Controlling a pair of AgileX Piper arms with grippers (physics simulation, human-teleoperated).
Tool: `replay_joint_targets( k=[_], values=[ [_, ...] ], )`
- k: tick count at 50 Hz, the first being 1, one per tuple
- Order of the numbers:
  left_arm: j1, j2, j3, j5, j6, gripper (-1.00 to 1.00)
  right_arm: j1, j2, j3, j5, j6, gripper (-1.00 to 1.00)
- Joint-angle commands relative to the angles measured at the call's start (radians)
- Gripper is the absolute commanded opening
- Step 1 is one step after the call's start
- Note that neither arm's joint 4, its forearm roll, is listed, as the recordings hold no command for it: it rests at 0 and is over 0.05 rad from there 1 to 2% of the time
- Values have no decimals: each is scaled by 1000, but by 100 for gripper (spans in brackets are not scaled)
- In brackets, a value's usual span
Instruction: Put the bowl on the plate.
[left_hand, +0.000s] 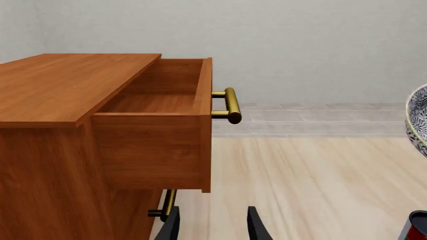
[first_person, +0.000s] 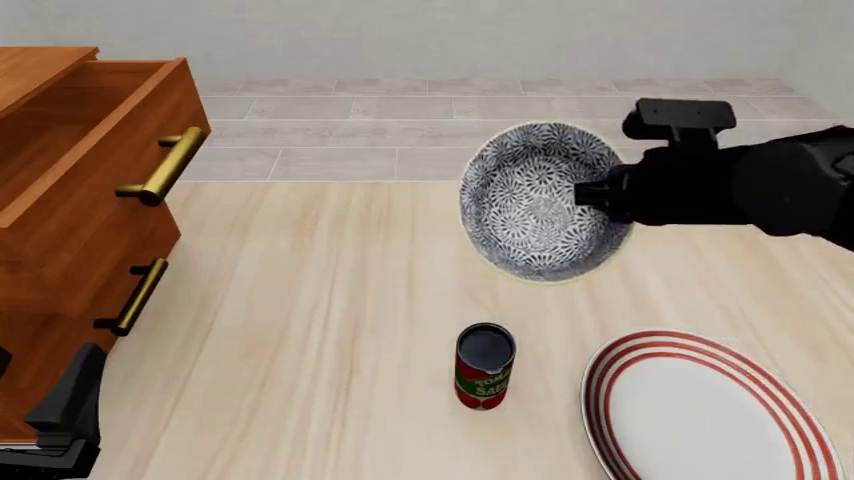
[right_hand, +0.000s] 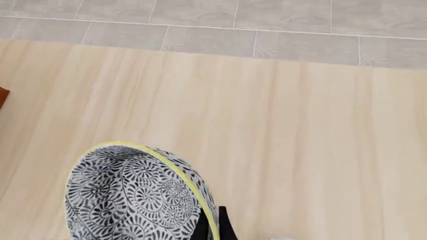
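Note:
The bowl (first_person: 534, 200), grey-and-white floral with a pale yellow rim, hangs above the table at the far middle. It is tipped on its side, its opening facing the camera. My right gripper (first_person: 594, 195) is shut on its right rim. In the right wrist view the fingers (right_hand: 211, 226) pinch the bowl's rim (right_hand: 133, 195). The plate (first_person: 707, 415), white with red rings, lies flat at the near right, below and nearer than the bowl. At the near left edge my left gripper (first_person: 74, 400) is open beside the cabinet, its fingers (left_hand: 170, 225) holding nothing. The bowl's edge (left_hand: 419, 120) shows there too.
A wooden cabinet (first_person: 67, 200) with an open top drawer (left_hand: 157, 100) and brass handles (first_person: 167, 165) fills the left side. A red can (first_person: 483, 365) stands upright between the bowl and the near edge, just left of the plate. The can (left_hand: 417, 227) also shows in the left wrist view.

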Motion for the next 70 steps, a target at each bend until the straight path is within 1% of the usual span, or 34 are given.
replay_joint_targets(
  k=[1,9,19,25,26,43,47,50,56,66,70],
  values=[
    [0,0,0,0,0,100,-48,-89,59,17,5,-100],
    [0,0,0,0,0,100,-84,-140,122,26,10,-100],
    [0,0,0,0,0,100,-104,-187,175,33,22,-100],
    [0,0,0,0,0,100,-133,-212,205,44,23,-100],
    [0,0,0,0,0,100,-139,-215,209,46,15,-100],
    [0,0,0,0,0,100,-195,-303,275,88,21,-100],
    [0,0,0,0,0,100,-200,-319,300,90,23,-100],
    [0,0,0,0,0,100,-218,-332,338,96,20,-100],
    [0,0,0,0,0,100,-245,-372,348,138,15,-100],
    [0,0,0,0,0,100,-266,-393,351,169,4,-100],
    [0,0,0,0,0,100,-285,-422,376,188,4,-100]
  ],
)
